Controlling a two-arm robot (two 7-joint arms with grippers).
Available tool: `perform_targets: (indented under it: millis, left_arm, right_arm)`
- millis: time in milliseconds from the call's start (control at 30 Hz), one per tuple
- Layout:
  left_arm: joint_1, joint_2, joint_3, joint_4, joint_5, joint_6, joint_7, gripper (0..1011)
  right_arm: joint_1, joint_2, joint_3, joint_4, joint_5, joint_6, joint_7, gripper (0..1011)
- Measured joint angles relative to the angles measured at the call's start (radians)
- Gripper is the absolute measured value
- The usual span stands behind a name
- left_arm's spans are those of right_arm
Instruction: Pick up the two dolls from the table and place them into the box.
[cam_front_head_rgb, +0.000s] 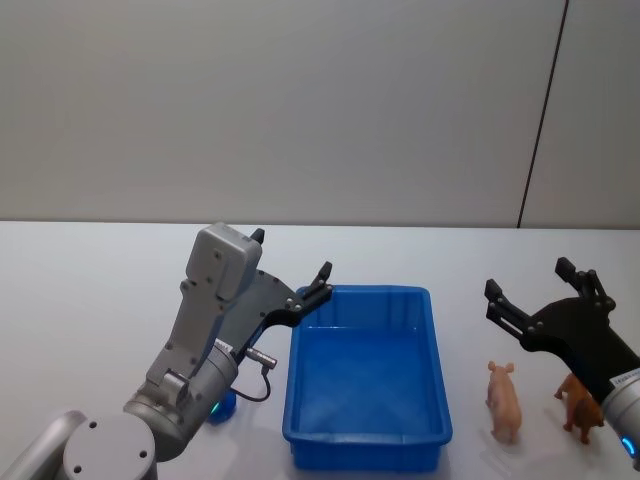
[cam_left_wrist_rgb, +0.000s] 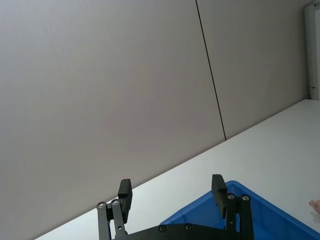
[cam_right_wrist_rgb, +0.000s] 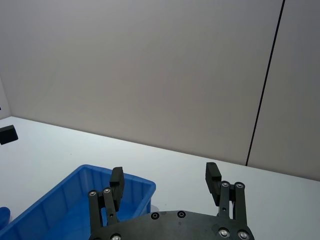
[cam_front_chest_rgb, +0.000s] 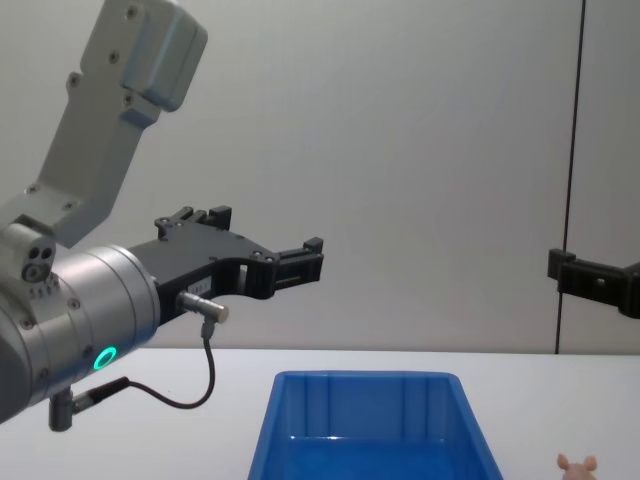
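Observation:
The blue box (cam_front_head_rgb: 300, 385) (cam_front_chest_rgb: 290, 410) stands on the white table (cam_front_head_rgb: 90, 300) in front of me, with nothing inside it. The pale pink pig doll (cam_front_head_rgb: 503, 400) stands just right of it; its ears (cam_front_chest_rgb: 577, 463) show in the chest view. The deep blue doll (cam_front_head_rgb: 222, 405) (cam_right_wrist_rgb: 4, 216) lies left of the box, partly hidden under my left arm. My left gripper (cam_front_head_rgb: 292, 255) (cam_left_wrist_rgb: 171, 192) hangs open and empty above the box's far left corner. My right gripper (cam_front_head_rgb: 528, 278) (cam_right_wrist_rgb: 164, 177) hovers open and empty above the pig.
A small brown animal figure (cam_front_head_rgb: 583, 400) stands right of the pig, under my right wrist. A grey wall with a dark vertical seam (cam_front_head_rgb: 545, 110) rises behind the table.

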Motion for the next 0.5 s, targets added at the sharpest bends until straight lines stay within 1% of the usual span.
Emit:
perform_targets:
  millis: [500]
  left_arm:
    - [0.000,0.000,0.000,0.000,0.000,0.000,0.000,1004]
  right_arm:
    - [0.000,0.000,0.000,0.000,0.000,0.000,0.000,1001]
